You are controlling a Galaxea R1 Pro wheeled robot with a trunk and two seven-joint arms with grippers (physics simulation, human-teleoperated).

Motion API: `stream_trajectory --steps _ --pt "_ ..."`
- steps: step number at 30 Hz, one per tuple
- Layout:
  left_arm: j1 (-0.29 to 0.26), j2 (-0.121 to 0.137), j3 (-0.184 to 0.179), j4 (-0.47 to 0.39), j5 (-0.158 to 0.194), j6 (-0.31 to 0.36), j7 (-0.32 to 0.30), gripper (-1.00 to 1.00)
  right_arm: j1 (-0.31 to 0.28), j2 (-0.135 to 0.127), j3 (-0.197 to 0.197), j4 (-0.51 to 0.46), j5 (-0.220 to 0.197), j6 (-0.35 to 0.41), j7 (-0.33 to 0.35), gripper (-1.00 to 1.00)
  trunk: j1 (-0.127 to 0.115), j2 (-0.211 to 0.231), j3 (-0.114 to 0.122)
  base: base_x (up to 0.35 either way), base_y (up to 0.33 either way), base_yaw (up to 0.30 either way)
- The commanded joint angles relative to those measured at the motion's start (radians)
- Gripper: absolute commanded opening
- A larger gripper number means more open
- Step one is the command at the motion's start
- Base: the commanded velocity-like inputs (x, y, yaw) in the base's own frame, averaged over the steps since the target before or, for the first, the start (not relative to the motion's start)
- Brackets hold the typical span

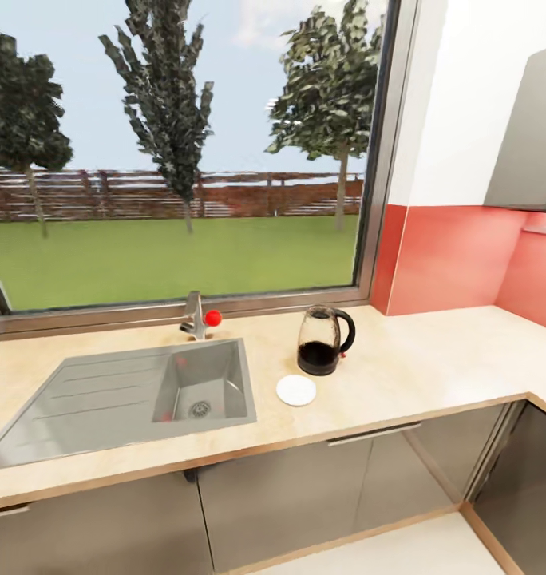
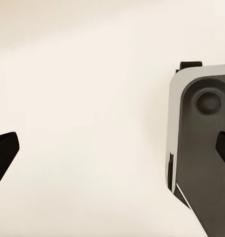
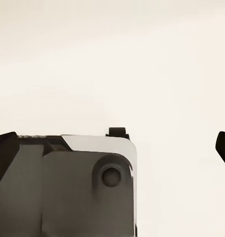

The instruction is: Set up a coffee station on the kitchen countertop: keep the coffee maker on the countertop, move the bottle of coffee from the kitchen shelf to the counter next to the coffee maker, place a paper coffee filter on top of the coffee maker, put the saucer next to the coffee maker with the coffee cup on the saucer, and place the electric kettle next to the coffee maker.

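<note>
The electric kettle (image 1: 324, 341) is standing upright on the kitchen counter (image 1: 433, 359), to the right of the grey sink (image 1: 129, 395) and below the window (image 1: 177, 152). The white saucer (image 1: 296, 390) is lying flat just in front of the kettle, slightly to its left and not touching it. The left end effector (image 2: 112, 150) and the right end effector (image 3: 112, 148) are each hanging spread wide and grasping nothing, dark fingertips (image 2: 4, 150) apart over a pale floor, beside the robot's grey base (image 3: 68, 187).
</note>
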Motion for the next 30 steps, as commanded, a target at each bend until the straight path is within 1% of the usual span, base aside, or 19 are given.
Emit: stream_trajectory --steps 1,11,16,25,30 --pt "-0.001 0.000 0.006 0.001 -0.010 -0.004 0.003 1.00 0.000 0.000 0.007 0.001 -0.010 -0.004 0.004 1.00 0.000 -0.001 0.000 -0.173 -0.092 0.278" --pt "-0.001 0.007 0.006 0.001 -0.011 -0.005 0.001 1.00 0.000 0.000 0.007 0.001 -0.009 -0.004 0.004 1.00 0.000 -0.001 0.000 -0.024 -0.013 0.278" --pt "-0.001 0.001 0.006 0.001 -0.010 -0.010 0.002 1.00 0.000 -0.002 0.007 0.001 -0.008 -0.004 0.003 1.00 0.000 -0.001 0.000 -0.003 -0.038 0.268" --pt "-0.001 -0.001 0.006 0.001 -0.011 -0.014 0.003 1.00 0.000 -0.001 0.017 -0.003 -0.002 -0.004 0.005 1.00 0.000 -0.001 0.000 -0.075 -0.248 0.036" --pt "-0.001 0.010 0.006 -0.001 -0.013 -0.013 -0.002 1.00 0.000 0.000 0.015 -0.005 -0.004 -0.004 0.006 1.00 0.000 -0.001 0.000 -0.012 -0.073 0.000"
